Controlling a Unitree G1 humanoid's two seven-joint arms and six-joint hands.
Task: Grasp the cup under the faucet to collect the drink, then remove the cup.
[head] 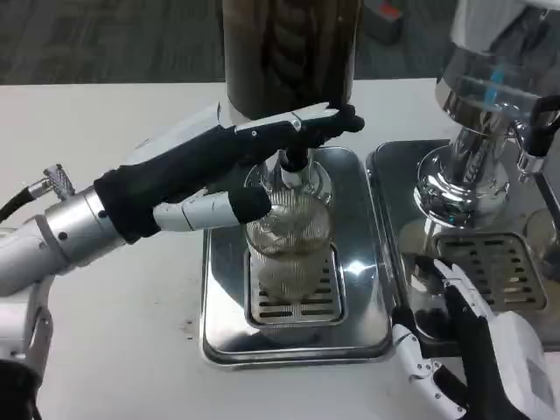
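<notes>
Ribbed clear glass, the cup [289, 241] is standing on the slotted grate of the left drip tray [219, 337], directly beneath the faucet [295, 162] of the dark dispenser [289, 52]. The left hand [219, 166] is reaching across it, its thumb in the air above the cup while the upper fingers [324, 121] are lying past the rim; they are not clamping. The right hand [477, 354] is resting with fingers apart, grasping nothing. A loose hold risks the cup tipping or knocking the faucet on removal, spilling drink onto the white surface [105, 332].
</notes>
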